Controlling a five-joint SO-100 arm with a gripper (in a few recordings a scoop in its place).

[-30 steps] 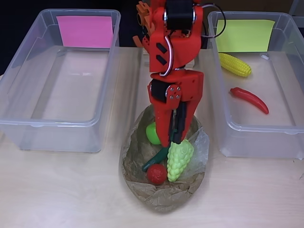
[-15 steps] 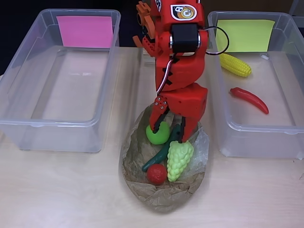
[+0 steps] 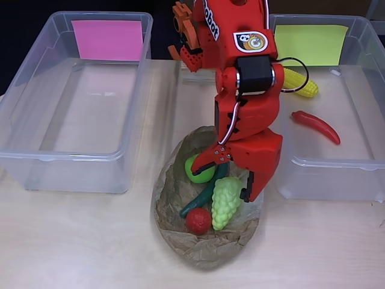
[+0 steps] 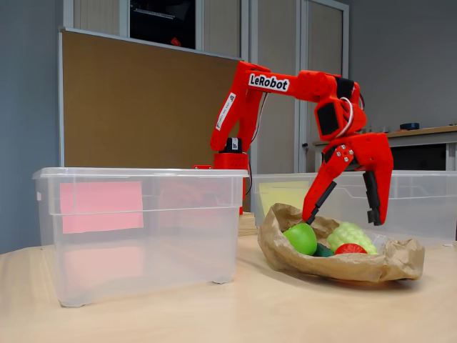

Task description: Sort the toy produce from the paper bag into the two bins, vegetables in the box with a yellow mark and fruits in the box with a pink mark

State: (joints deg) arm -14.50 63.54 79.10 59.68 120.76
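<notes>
The table (image 3: 72, 241) is pale wood, and on it sit two clear bins with the bag between them. In the overhead view the pink bin (image 3: 36, 108) is on the left, its pink mark (image 3: 108, 39) at the far end. The yellow bin (image 3: 361, 162) is on the right with its yellow mark (image 3: 313, 45), and it holds a corn cob (image 3: 304, 86) near the mark and a red chilli (image 3: 317, 126) nearer the front.

My arm (image 4: 278, 86) reaches out from behind, over the gap between the bins, and bends down toward the bag (image 3: 207, 247). The crumpled brown bag lies open on the table, holding four pieces: a pale green grape bunch (image 3: 226, 201), a green apple (image 3: 198, 171) at the far left, a dark green vegetable (image 3: 201, 198) running between them, and a small red tomato (image 3: 198, 221) at the near edge, touching the grapes.

My gripper (image 4: 341, 213) hangs just above the bag with its jaws spread wide and nothing between them. One finger (image 4: 319, 196) points down at the apple, the other stands just to the right of the grapes.
</notes>
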